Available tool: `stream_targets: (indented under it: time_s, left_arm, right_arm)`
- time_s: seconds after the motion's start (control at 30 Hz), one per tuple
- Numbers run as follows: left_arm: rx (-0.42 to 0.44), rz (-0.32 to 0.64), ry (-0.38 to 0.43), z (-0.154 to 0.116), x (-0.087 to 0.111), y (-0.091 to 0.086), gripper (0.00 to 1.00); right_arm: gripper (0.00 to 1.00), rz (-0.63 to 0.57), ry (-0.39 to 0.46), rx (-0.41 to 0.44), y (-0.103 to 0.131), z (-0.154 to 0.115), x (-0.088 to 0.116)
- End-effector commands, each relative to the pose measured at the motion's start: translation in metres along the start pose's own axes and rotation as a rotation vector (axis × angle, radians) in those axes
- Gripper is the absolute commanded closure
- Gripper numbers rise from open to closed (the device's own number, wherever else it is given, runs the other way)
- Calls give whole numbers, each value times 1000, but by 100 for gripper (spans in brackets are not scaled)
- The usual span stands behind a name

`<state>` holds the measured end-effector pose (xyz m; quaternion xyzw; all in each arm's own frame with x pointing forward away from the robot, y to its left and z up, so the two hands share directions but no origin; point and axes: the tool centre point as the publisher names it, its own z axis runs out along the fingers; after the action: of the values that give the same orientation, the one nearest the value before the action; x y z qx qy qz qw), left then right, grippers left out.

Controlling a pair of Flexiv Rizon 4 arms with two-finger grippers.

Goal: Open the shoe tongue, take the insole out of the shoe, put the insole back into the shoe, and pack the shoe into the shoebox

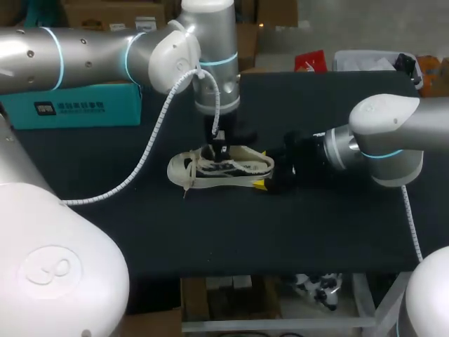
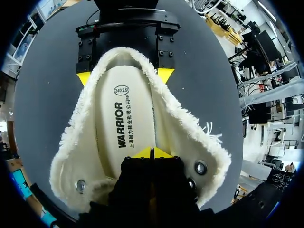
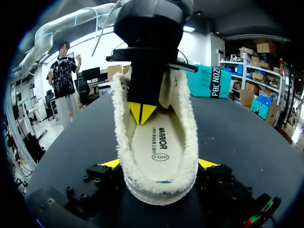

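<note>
**A:** Where is the shoe [image 1: 221,170] sitting right now?

**B:** It is resting on its sole in the middle of your black table [image 1: 210,239], with the toe pointing left and the heel pointing right. It is lying well apart from the teal shoebox [image 1: 77,107], which is standing at the far left.

**A:** Is anything lying in that box?

**B:** You are not getting a look inside it. Only its outer walls are showing, so I cannot tell.

**A:** And inside the shoe?

**B:** The pale insole [image 2: 124,118] is lying flat in it, printed side up. The fleecy lining [image 2: 185,123] is spreading open around it.

**A:** What is your left gripper [image 2: 152,152] doing?

**B:** It is hanging straight down over the shoe's opening. Its yellow tips are pressing together into a single point just above the front part of the insole. I cannot tell whether they are pinching anything thin.

**A:** And your right gripper [image 3: 159,164]?

**B:** It is sitting low at the right end of the shoe and gripping the heel. Its fingers are standing wide, with one yellow tip touching each side.
</note>
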<state>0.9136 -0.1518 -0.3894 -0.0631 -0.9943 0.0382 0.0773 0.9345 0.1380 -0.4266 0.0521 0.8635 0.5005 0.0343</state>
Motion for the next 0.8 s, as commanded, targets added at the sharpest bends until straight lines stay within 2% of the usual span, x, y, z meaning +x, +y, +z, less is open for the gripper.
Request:
stream_targets:
  time_s: [0.03,0.5,0.53,0.6,0.8]
  left_arm:
    - [-14,-20,-34,11,6,-5,100]
    - [1,-87,-88,43,-5,-2,99]
    - [0,-92,-97,45,-6,-2,89]
    - [-1,-92,-100,47,-8,-3,79]
    - [-4,-79,-110,49,-12,-5,66]
  right_arm:
    - [100,0,-1,-3,-4,3,-2]
    - [100,0,-1,-3,-4,3,-2]
    - [100,0,-1,-3,-4,3,-2]
    - [100,0,-1,-3,-4,3,-2]
    - [100,0,-1,-3,-4,3,-2]
